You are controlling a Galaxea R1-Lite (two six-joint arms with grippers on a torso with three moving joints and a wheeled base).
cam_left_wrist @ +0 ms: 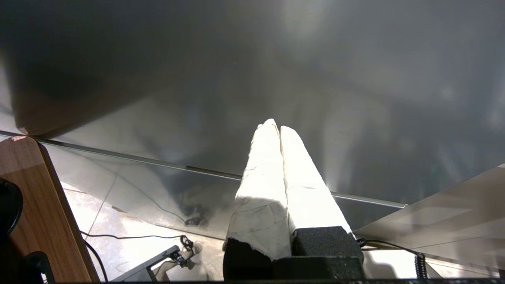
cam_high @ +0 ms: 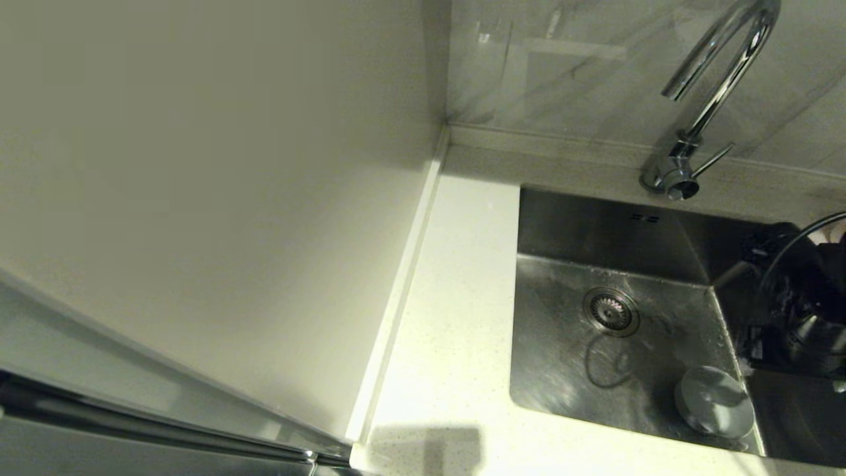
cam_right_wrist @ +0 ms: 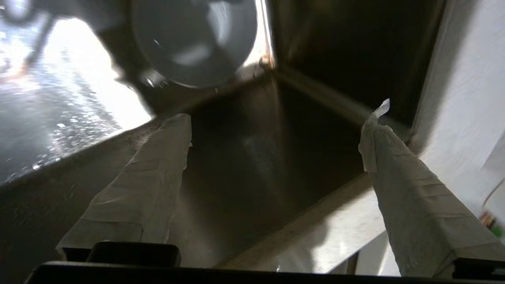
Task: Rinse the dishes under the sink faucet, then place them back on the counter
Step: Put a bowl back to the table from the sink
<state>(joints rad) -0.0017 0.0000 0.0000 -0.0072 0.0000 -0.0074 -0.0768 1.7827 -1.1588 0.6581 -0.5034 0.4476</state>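
A grey bowl (cam_high: 714, 401) rests on the wet floor of the steel sink (cam_high: 562, 370), near its front right corner. It also shows in the right wrist view as the grey bowl (cam_right_wrist: 193, 39). My right arm (cam_high: 803, 304) reaches down into the sink's right side, behind the bowl. The right gripper (cam_right_wrist: 276, 118) is open and empty, its taped fingers (cam_right_wrist: 158, 169) spread wide, a short way from the bowl. The chrome faucet (cam_high: 714, 79) curves over the back of the sink. The pink and yellow bowls are out of view. My left gripper (cam_left_wrist: 276, 126) is shut, empty and parked low.
The round drain (cam_high: 611, 311) sits mid-sink with two overflow slots (cam_high: 644, 217) on the back wall. White speckled counter (cam_high: 456, 297) runs along the sink's left, bounded by a low rim and a plain white upright panel (cam_high: 231, 198). The faucet's side lever (cam_high: 714, 158) points right.
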